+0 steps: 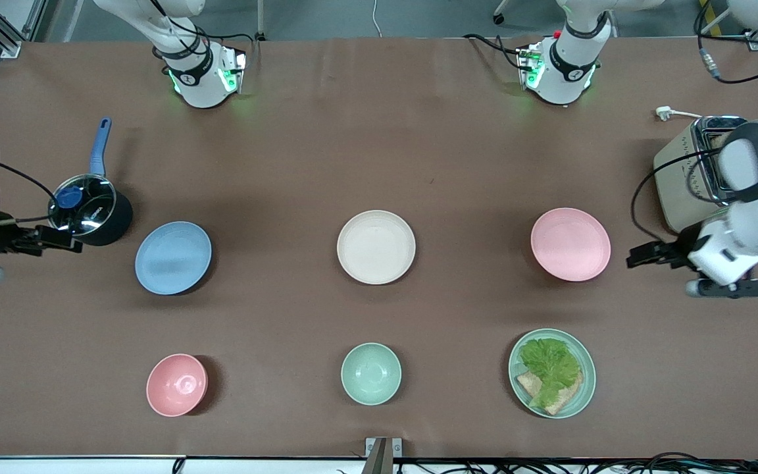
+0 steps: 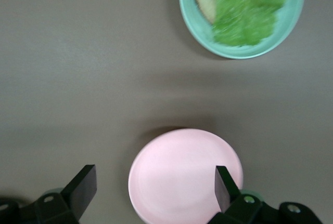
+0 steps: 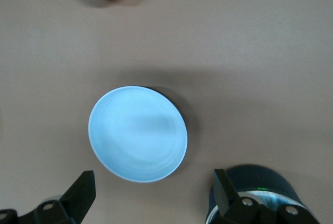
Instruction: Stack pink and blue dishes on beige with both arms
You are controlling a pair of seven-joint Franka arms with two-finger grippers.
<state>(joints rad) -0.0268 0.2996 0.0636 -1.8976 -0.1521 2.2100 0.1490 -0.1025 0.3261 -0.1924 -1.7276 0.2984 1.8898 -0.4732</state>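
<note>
Beige plate [image 1: 376,247] lying mid-table, bare cloth ringing its rim | blue plate [image 1: 173,257] toward right arm's end, touching nothing, dark pot [image 1: 93,212] near | pink plate [image 1: 570,244] toward left arm's end, toaster [image 1: 695,172] near | right gripper [image 3: 153,195], left gripper [image 2: 156,188] hovering with fingers spread.

All 3 plates read matt and smooth: the pink plate [image 1: 570,244], the blue plate [image 1: 173,257], the beige plate [image 1: 376,247]. The brown surface [image 1: 379,158] looks dull, faintly creased like paper. Shiny metal gleams on the toaster [image 1: 698,172], and the pot's lid [image 1: 82,205] is glossy glass.
</note>
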